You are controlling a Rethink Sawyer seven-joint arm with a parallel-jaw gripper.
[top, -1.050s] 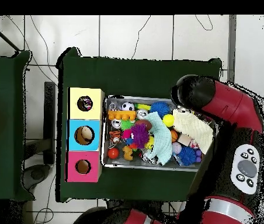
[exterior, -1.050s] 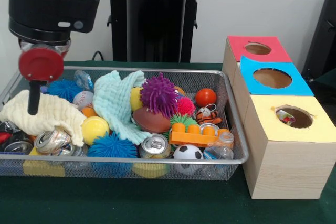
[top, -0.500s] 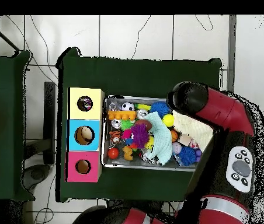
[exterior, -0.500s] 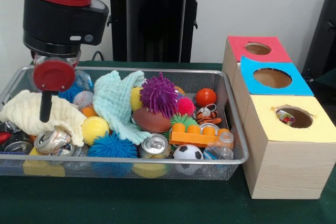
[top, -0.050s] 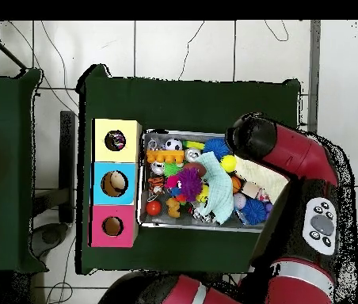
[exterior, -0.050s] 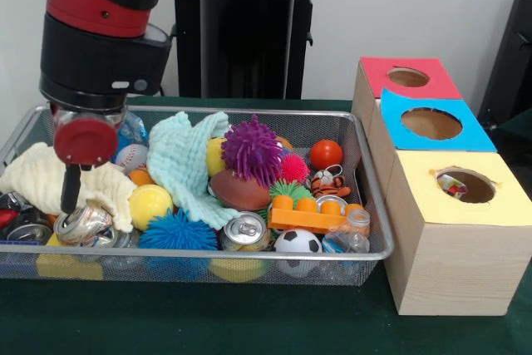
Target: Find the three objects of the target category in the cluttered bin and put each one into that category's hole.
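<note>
Green tabletop's mesh bin point(exterior, -0.050s: 378, 230): pincer point(exterior, -0.050s: 70, 197), grip state unclear, hangs just above crushed can point(exterior, -0.050s: 81, 222).

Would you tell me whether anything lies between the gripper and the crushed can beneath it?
Nothing visible does: the gripper hangs just above the crushed can, with the cream cloth draped close beside and behind it.
</note>
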